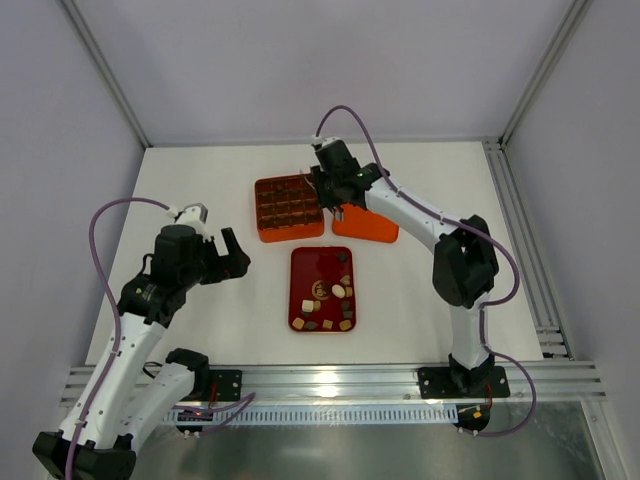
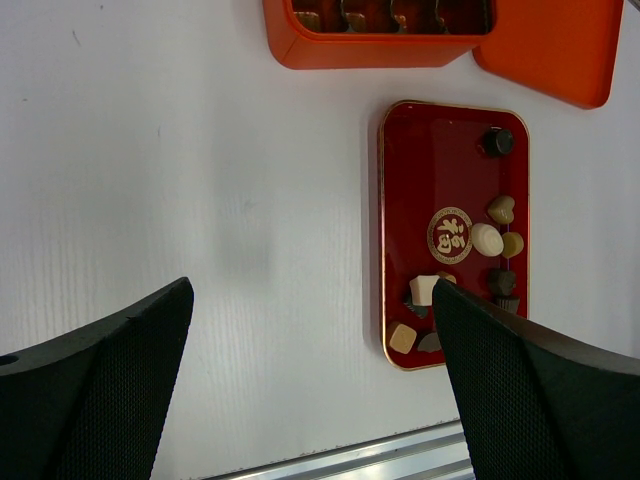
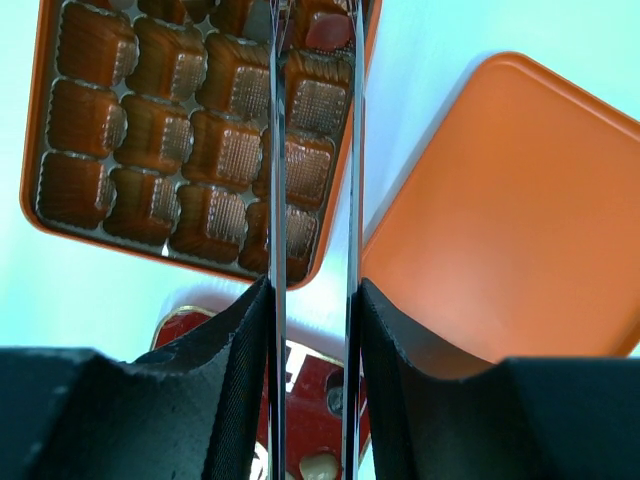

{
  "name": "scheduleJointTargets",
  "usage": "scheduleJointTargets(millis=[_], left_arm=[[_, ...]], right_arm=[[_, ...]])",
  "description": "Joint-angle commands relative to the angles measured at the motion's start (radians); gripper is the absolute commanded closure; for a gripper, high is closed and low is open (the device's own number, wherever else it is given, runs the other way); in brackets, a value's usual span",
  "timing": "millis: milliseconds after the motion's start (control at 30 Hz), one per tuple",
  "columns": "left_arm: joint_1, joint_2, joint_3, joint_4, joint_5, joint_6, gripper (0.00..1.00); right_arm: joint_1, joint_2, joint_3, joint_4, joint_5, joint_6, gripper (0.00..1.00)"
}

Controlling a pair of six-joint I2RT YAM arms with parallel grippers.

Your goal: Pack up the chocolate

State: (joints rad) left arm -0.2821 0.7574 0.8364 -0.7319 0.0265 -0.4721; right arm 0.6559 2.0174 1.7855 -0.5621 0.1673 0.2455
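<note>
Several small chocolate pieces [image 1: 338,291], dark, tan and cream, lie on the lower half of the dark red tray [image 1: 310,262]; the left wrist view shows a cream round one [image 2: 487,240] and a tan square one [image 2: 403,338]. My right gripper [image 1: 322,188] carries two thin metal blades down into a right-hand cell of the orange grid box [image 1: 262,215]. Between the blade tips [image 3: 312,40] sits a dark brown piece [image 3: 328,32], with a gap on its left side. My left gripper [image 1: 238,258] hangs wide open and empty left of the tray.
The orange lid [image 1: 370,228] lies flat just right of the box, not quite touching its corner. The box's other cells [image 3: 150,120] show only brown ribbed liners. The table's metal front rail [image 2: 400,455] runs close below the left gripper.
</note>
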Motion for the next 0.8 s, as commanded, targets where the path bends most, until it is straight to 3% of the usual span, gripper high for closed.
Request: scheduleJointTargets(millis=[0,333,567,767], left_arm=[[-0.005,-0.001,0.000,0.022,-0.010,-0.010,0.00],[-0.008,-0.006,0.000,0.022,-0.011,-0.008,0.00],[-0.008,-0.013,0.001,0.022,-0.011,-0.010,0.00],[-0.008,-0.013,0.000,0.022,-0.014,-0.010,0.00]], right_arm=[[0.001,-0.173,-0.023,0.004,0.006,0.006,0.59],[0.025,-0.586,-0.492,0.021,-0.061,0.081,0.59],[0.171,-0.842,-0.747,-0.085,-0.074,0.116,0.59],[0.303,-0.928,-0.851,-0.099,-0.135,0.175,0.59]])
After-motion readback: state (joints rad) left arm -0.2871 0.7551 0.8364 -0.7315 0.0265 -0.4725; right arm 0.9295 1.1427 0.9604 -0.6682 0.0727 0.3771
